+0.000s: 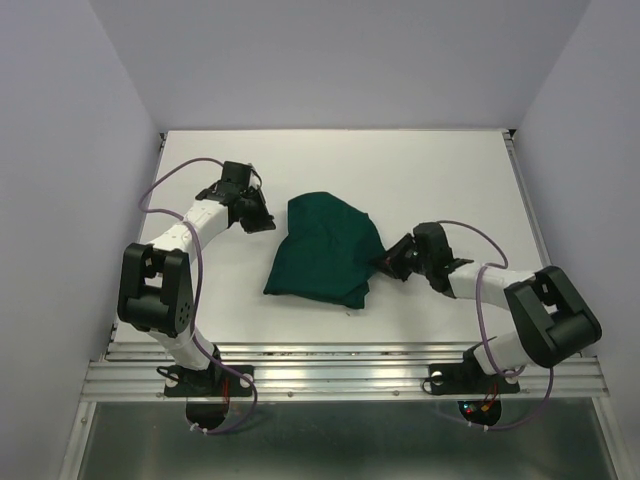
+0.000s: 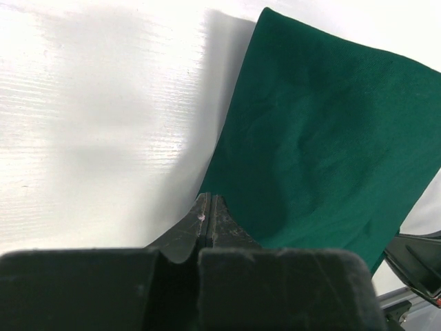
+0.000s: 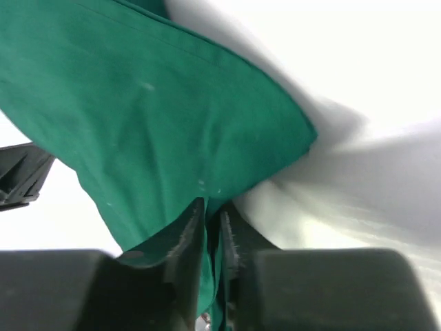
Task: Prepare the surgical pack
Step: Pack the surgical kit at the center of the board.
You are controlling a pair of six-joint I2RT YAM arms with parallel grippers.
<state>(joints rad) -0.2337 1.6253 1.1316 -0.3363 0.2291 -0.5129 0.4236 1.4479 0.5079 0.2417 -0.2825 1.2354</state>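
- Large dark green cloth drape point(image 1: 322, 250), bunched on white table point(image 1: 420, 170).
- Right gripper point(image 3: 212, 217): jaws pinching drape's edge.
- Left gripper point(image 2: 207, 210): jaws pressed together, beside drape.

A cloth drape point(image 1: 322, 250) lies bunched on the table point(image 1: 400, 170), about midway between left and right and somewhat nearer the near edge than the far one. The left gripper point(image 1: 262, 218) sits just left of the drape, beside its far left edge; whether it touches the cloth cannot be told. The right gripper point(image 1: 385, 262) is at the drape's near right edge, with a fold of the cloth between its fingers point(image 3: 189, 234). The left arm point(image 1: 160, 285) rises from the near left and the right arm point(image 1: 540, 315) from the near right, both mounted on a rail point(image 1: 340, 375) along the table's near edge.
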